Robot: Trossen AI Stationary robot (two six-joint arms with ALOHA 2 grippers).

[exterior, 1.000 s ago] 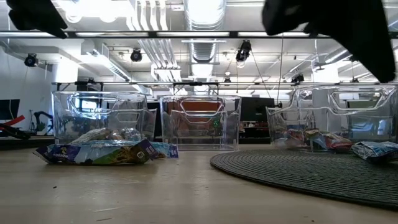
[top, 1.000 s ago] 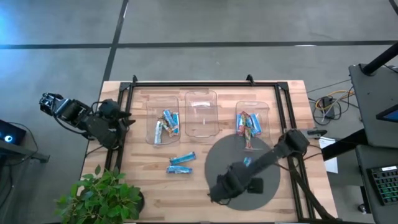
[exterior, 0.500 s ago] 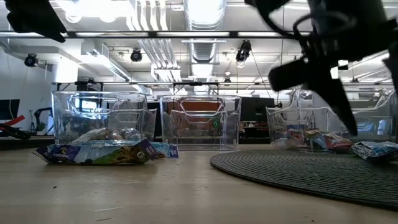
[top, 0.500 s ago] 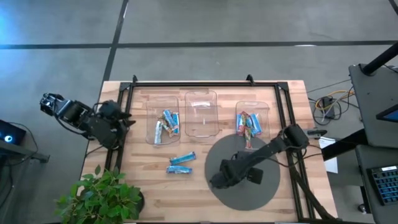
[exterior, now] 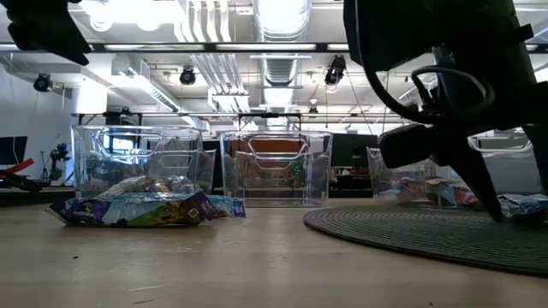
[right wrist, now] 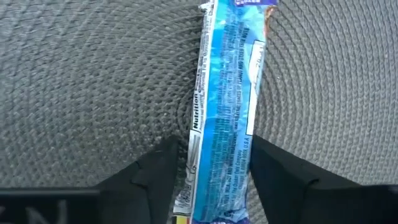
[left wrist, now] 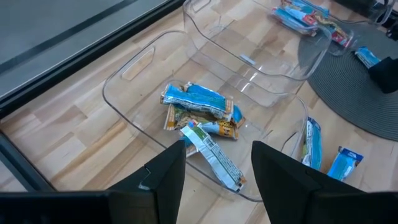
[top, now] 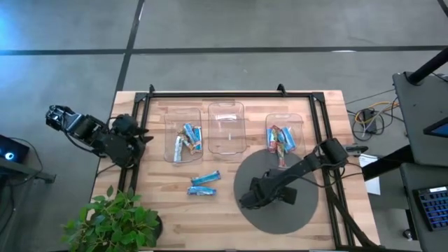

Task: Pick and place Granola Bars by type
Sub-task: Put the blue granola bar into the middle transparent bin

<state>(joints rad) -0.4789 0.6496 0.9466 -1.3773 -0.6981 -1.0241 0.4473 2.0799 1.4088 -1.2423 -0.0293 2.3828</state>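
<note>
The step in hand looks like a pick. The right tool point(right wrist: 205, 180) hangs low over the round grey mat point(top: 294, 217), its fingers set wide either side of a blue-wrapped granola bar point(right wrist: 227, 106) that lies flat on the weave. Nothing is gripped yet; whether the fingers touch the wrapper I cannot tell. Judging from this, the next move calls for closing squarely on the bar's middle, lifting it clear, and carrying it to a tray that holds its kind.

The other bars are spread about the desk point(top: 161, 217): a mixed handful in the left clear tray point(top: 170, 133), another handful in the right clear tray point(top: 297, 122), nothing visible in the middle tray point(top: 226, 112), and two blue bars point(top: 204, 183) loose on the wood in front of the left tray. The left tool point(left wrist: 214, 165) waits at the desk's left edge, fingers apart and holding nothing, looking down at the left tray.

From above, the right arm covers the bar it is working on, but the wrist views and the low view show it. The low view is partly blocked by that same arm. Most of the wrapper print is too small to read, so the bar types can only be told by colour.
</note>
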